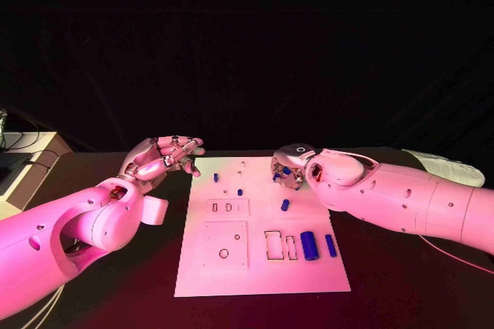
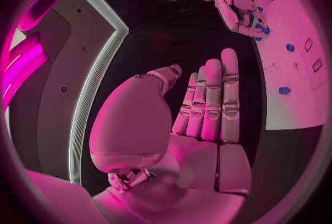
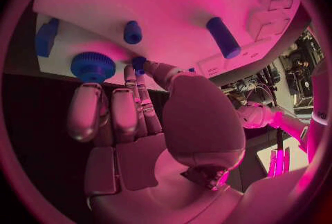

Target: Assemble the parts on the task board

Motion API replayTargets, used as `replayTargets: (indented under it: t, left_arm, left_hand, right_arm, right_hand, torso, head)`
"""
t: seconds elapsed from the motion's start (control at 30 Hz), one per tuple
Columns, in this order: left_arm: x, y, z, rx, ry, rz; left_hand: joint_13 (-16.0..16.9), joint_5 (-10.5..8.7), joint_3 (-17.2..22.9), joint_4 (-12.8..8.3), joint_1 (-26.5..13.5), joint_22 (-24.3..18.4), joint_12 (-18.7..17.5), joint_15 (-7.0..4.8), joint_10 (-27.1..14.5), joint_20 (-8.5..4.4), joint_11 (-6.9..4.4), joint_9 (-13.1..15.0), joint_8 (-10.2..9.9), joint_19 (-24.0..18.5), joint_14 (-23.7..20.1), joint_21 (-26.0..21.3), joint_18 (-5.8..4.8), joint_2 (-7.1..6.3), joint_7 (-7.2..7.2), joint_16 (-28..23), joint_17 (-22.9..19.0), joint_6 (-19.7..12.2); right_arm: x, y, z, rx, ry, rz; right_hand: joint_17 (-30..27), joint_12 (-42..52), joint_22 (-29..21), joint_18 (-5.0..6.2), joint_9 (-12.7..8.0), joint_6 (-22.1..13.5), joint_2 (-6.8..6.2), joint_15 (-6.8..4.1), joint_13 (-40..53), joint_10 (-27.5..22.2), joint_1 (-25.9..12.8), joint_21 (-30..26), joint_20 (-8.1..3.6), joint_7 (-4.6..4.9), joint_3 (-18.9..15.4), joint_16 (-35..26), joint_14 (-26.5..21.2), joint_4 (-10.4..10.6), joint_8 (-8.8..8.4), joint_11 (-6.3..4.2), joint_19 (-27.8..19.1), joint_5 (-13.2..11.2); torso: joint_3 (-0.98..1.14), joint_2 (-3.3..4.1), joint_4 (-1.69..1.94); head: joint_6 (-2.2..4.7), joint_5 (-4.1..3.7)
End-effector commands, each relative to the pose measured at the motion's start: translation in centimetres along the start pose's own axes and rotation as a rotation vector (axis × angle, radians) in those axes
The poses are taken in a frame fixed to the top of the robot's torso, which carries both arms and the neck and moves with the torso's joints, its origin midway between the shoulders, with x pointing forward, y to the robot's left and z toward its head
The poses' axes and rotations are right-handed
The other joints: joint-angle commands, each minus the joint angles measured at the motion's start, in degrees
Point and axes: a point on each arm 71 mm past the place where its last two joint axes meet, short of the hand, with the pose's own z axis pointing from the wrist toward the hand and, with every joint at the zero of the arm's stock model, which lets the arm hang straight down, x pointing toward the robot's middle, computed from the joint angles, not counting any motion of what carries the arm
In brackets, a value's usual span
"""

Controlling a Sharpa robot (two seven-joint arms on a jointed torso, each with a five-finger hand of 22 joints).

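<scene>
The white task board (image 1: 258,272) lies in the middle of the black table. My right hand (image 1: 291,168) hovers over its far right part. In the right wrist view its thumb and a fingertip pinch a small blue peg (image 3: 139,63), close to a blue knurled wheel (image 3: 92,66) standing on the board. Another peg (image 3: 132,31) and a blue cylinder (image 3: 223,37) sit further in. My left hand (image 1: 165,158) is raised beside the board's far left corner with its fingers (image 2: 213,102) straight and together, holding nothing. A thick blue cylinder (image 1: 309,245) and a thin one (image 1: 330,245) lie near the right edge.
Small blue pegs (image 1: 216,177) (image 1: 240,192) (image 1: 285,205) dot the far half of the board. A square plate (image 1: 225,243) and a rectangular recess (image 1: 275,245) occupy the near half. A pale cabinet (image 1: 31,165) stands at the far left, and a white object (image 1: 453,168) at the far right.
</scene>
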Motion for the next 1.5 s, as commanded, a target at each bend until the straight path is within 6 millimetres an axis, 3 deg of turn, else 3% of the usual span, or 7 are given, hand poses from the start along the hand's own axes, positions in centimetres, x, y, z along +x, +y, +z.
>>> replayTargets:
  t: [0.03, 0.23, 0.57, 0.93, 1.13, 1.5]
  left_arm:
    - [0.3, -0.1, 0.0, 0.007, 0.022, -0.004]
    - [0.2, -0.2, 0.0, 0.007, 0.022, -0.004]
    - [0.0, -0.1, 0.0, 0.007, 0.018, -0.002]
    - [0.1, -0.1, 0.1, 0.008, 0.023, -0.004]
    - [0.3, -0.2, 0.1, 0.010, 0.029, -0.003]
    - [0.3, -0.3, 0.1, 0.012, 0.031, -0.001]
  left_hand:
    - [0.05, 0.02, 0.34, 0.11, -0.46, 0.05, -0.32, 0.02, 0.05, -0.07, 0.21, 0.10, -0.37, -0.52, -0.50, 0.27, 0.08, 0.33, 0.01, 0.19, 0.05, -0.18]
    - [0.07, 0.02, 0.45, 0.01, -0.34, 0.20, -0.33, 0.03, 0.01, -0.06, 0.23, 0.13, -0.40, -0.67, -0.60, 0.48, 0.08, 0.45, 0.03, 0.30, 0.13, -0.20]
    - [0.10, 0.02, 0.54, -0.12, -0.22, 0.33, -0.34, 0.04, -0.03, -0.04, 0.24, 0.17, -0.42, -0.81, -0.68, 0.67, 0.09, 0.51, 0.04, 0.40, 0.20, -0.20]
    - [0.10, 0.02, 0.55, -0.13, -0.21, 0.35, -0.34, 0.04, -0.03, -0.04, 0.24, 0.17, -0.42, -0.83, -0.69, 0.69, 0.09, 0.51, 0.04, 0.41, 0.21, -0.20]
    - [0.10, 0.02, 0.55, -0.13, -0.21, 0.35, -0.34, 0.04, -0.03, -0.04, 0.24, 0.17, -0.42, -0.83, -0.69, 0.69, 0.09, 0.51, 0.04, 0.41, 0.21, -0.20]
    - [0.10, 0.02, 0.55, -0.13, -0.21, 0.35, -0.34, 0.04, -0.03, -0.04, 0.24, 0.17, -0.42, -0.83, -0.69, 0.69, 0.09, 0.51, 0.04, 0.41, 0.21, -0.20]
  right_arm:
    - [0.3, 0.2, 0.0, -0.005, 0.006, -0.012]
    - [-0.3, 0.5, -0.2, 0.005, -0.079, -0.001]
    - [-1.6, 0.9, 0.0, 0.037, -0.231, 0.030]
    - [-2.3, 2.6, 1.7, 0.026, -0.303, 0.049]
    - [-2.1, 3.3, 2.4, 0.022, -0.312, 0.057]
    - [-2.2, 4.3, 3.3, 0.011, -0.322, 0.068]
  right_hand:
    - [-0.15, 0.38, 0.82, -0.62, 0.78, 0.79, 0.71, -0.70, 0.23, 1.05, 1.13, 0.56, -0.18, -0.24, 0.97, 0.44, 0.59, -0.62, 0.75, -0.28, 0.58, -0.30]
    - [-0.14, 0.39, 2.63, -0.92, 2.23, 1.53, 1.13, -1.07, 0.73, 2.69, 3.22, 1.77, -0.61, -0.42, 2.41, 0.85, 0.59, -2.69, 1.85, -0.71, 1.01, -1.52]
    - [-0.02, 0.25, 3.00, -0.98, 2.58, 1.50, 0.63, -1.04, 0.81, 2.82, 2.88, 2.02, -0.62, -0.36, 2.31, 1.03, 0.63, -2.83, 1.99, -0.65, 1.08, -1.74]
    - [-0.20, 0.13, 3.09, -0.98, 2.76, 1.40, 0.25, -1.03, 0.83, 2.77, 2.82, 2.07, -0.61, -0.33, 2.35, 1.01, 0.59, -3.03, 2.01, -0.63, 1.07, -1.86]
    - [-0.20, 0.07, 3.15, -0.99, 2.82, 1.29, 0.11, -1.01, 0.81, 2.69, 2.74, 2.11, -0.61, -0.28, 2.38, 1.04, 0.58, -3.07, 1.98, -0.59, 1.07, -1.89]
    - [-0.09, 0.01, 3.24, -1.01, 2.92, 1.14, -0.10, -0.95, 0.81, 2.60, 2.56, 2.16, -0.58, -0.20, 2.41, 1.14, 0.60, -3.08, 1.94, -0.52, 1.06, -1.98]
  torso:
    - [0.00, 0.10, -0.06]
    - [-0.02, 0.18, -0.01]
    - [-0.08, 0.26, -0.02]
    - [-0.12, 0.57, 0.17]
    - [-0.50, 0.80, 0.56]
    - [-1.02, 1.33, 1.20]
  head:
    - [0.04, 0.05]
    - [0.29, 0.05]
    - [0.98, -0.04]
    - [1.37, -0.65]
    - [1.57, -0.70]
    - [1.76, -0.86]
